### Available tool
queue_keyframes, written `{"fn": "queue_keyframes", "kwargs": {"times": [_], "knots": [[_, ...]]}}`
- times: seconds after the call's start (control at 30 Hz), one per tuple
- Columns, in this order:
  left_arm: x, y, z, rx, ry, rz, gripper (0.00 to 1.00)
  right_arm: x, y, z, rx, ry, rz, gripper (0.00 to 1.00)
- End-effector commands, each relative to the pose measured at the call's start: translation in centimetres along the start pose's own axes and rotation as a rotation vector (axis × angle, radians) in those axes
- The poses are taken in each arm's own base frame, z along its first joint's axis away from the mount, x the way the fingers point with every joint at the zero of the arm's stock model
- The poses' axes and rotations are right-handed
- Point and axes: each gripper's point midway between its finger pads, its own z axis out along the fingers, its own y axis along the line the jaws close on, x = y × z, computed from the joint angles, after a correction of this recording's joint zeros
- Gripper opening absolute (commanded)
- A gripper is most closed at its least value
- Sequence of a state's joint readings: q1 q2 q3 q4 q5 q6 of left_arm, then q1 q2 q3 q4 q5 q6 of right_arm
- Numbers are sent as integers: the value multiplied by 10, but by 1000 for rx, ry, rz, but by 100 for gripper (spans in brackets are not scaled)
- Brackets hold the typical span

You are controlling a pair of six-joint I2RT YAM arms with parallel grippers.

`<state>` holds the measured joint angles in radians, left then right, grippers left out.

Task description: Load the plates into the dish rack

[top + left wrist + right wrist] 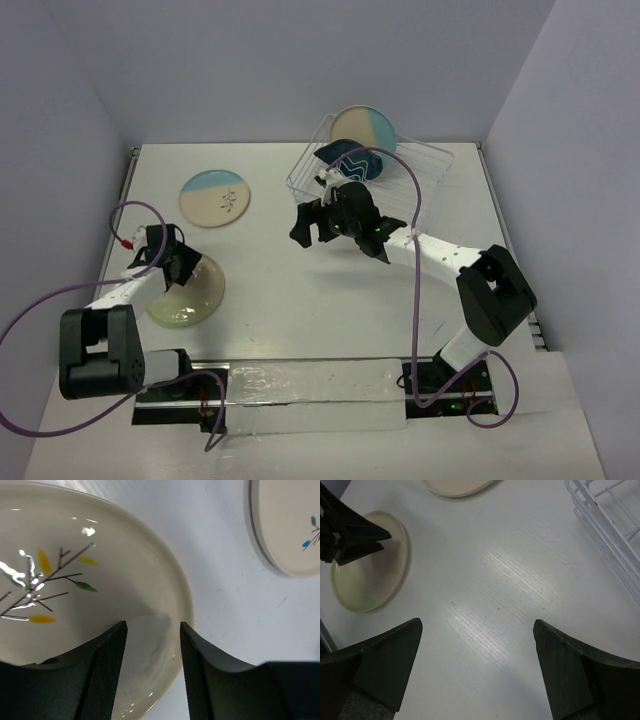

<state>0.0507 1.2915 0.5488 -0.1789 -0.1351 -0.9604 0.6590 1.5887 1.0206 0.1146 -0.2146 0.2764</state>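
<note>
A cream plate [195, 295] with a sprig of yellow and green leaves [100, 555] lies at the near left. My left gripper [180, 263] straddles its far rim, one finger inside the bowl and one outside, still part open. A cream and light blue plate [215, 197] lies flat further back. The dish rack [425, 165] at the back holds an upright cream and blue plate [362, 127] and a dark blue plate [350, 160]. My right gripper [303, 226] hangs open over bare table [477, 625], in front of the rack.
The rack's white wire corner [605, 520] shows at the right wrist view's upper right. That view also has the cream plate [367, 575] and the left gripper [350, 535] at its left. White walls close the table at the back and sides.
</note>
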Motion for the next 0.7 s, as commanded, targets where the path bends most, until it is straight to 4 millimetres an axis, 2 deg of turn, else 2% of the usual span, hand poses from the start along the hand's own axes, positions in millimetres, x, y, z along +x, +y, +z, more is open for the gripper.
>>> {"fn": "queue_keyframes", "kwargs": {"times": [0.0, 0.07, 0.17, 0.23, 0.33, 0.4, 0.5, 0.57, 0.67], "knots": [[51, 6, 1, -96, 148, 147, 56, -13, 9, 2, -23, -46, -12, 100], [63, -11, 4, -98, 168, 216, 55, -9, 5, 0, -6, -44, -13, 100], [78, -24, 10, -141, 185, 313, 54, -6, -1, -4, 22, -48, -17, 100], [79, -31, 12, -179, 162, 339, 50, -7, -5, -9, 50, -62, -21, 100], [97, -27, 15, -224, 181, 400, 42, -4, -14, -16, 95, -72, -22, 100], [117, -37, 13, -183, 219, 424, 39, -4, -17, -23, 120, -89, -15, 100], [135, -52, 6, -149, 233, 459, 35, 0, -21, -32, 144, -107, 1, 100], [158, -64, -3, -100, 265, 512, 32, -4, -21, -38, 146, -146, 15, 100], [194, -95, -19, 5, 315, 581, 24, -8, -22, -52, 142, -188, 43, 100]]}}
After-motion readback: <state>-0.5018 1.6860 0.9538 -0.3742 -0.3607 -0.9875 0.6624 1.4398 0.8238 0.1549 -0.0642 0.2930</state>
